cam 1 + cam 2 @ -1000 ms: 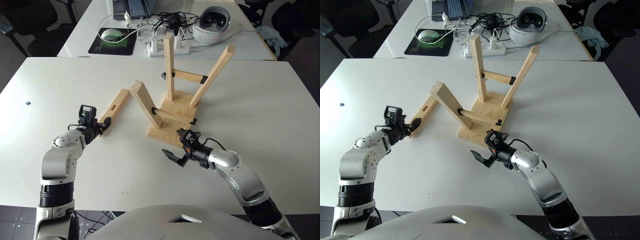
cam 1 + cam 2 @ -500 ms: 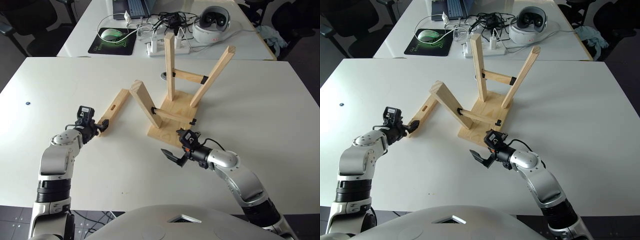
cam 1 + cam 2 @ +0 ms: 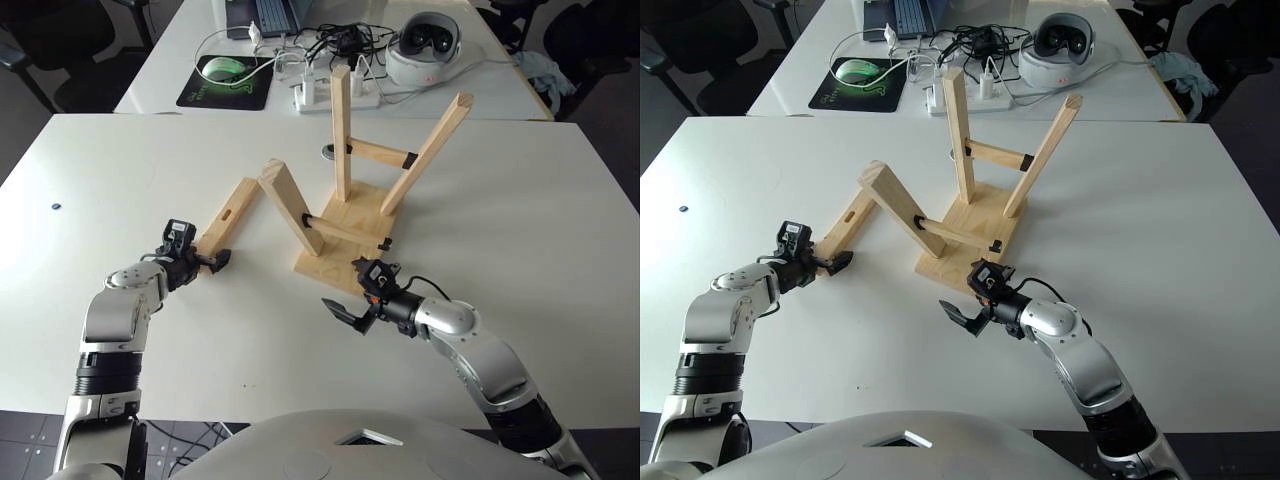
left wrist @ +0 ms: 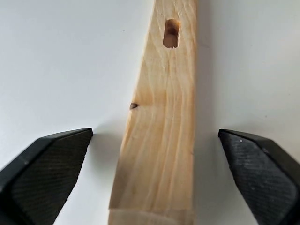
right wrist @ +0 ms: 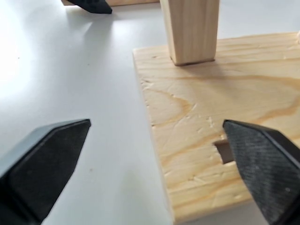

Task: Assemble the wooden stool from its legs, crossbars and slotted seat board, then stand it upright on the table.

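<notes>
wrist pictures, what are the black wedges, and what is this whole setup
It's a two-armed humanoid robot. The two wide pictures come from cameras on its head, looking down over a white table. The two close-ups come from a camera on each wrist; the black wedges are that claw's two fingers. A seat board lies flat on the table with three legs standing up from it, two joined by a crossbar, the third with a crossbar whose other end is free. A loose leg lies flat beside it. The left claw is open, fingers either side of that leg's near end. The right claw is open by the board's near corner. Neither holds anything.
</notes>
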Controlling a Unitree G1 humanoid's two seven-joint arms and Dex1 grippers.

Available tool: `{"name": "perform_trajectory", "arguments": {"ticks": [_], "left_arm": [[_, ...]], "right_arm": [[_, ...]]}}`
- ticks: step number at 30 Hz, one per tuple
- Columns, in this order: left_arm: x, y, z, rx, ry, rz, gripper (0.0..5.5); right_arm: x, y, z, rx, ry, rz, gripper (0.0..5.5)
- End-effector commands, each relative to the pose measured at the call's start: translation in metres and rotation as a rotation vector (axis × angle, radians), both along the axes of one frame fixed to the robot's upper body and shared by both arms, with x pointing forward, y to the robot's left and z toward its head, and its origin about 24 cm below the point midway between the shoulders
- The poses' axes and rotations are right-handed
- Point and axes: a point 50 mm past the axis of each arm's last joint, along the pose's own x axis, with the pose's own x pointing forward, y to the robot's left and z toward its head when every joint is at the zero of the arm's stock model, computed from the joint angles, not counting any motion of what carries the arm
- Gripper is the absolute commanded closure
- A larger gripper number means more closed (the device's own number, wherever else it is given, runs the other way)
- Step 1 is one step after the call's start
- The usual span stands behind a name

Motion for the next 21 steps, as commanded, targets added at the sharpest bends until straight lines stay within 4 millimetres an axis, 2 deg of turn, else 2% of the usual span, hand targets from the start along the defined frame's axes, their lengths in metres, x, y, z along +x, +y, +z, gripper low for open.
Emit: {"name": "perform_trajectory", "arguments": {"ticks": [1, 3, 5, 11, 14, 21], "left_arm": [[0.009, 0.005, -0.001, 0.002, 0.008, -0.027, 0.53], [0.012, 0.003, 0.0, -0.006, 0.005, -0.047, 0.53], [0.012, 0.003, 0.001, -0.01, 0.004, -0.06, 0.77], [0.013, -0.004, 0.0, -0.022, 0.014, -0.099, 1.71], [0.014, -0.004, -0.001, -0.015, 0.019, -0.105, 2.01], [0.016, 0.006, -0.003, 0.016, 0.024, -0.098, 3.11]], "right_arm": [[-0.008, 0.0, -0.015, -0.025, 0.104, 0.023, 0.27], [-0.008, 0.001, -0.015, -0.026, 0.104, 0.022, 0.27], [-0.007, 0.001, -0.016, -0.029, 0.102, 0.027, 0.27], [-0.006, 0.001, -0.016, -0.029, 0.1, 0.029, 0.27], [-0.005, 0.002, -0.016, -0.029, 0.098, 0.031, 0.27], [-0.004, 0.0, -0.013, -0.035, 0.093, 0.042, 0.27]]}}
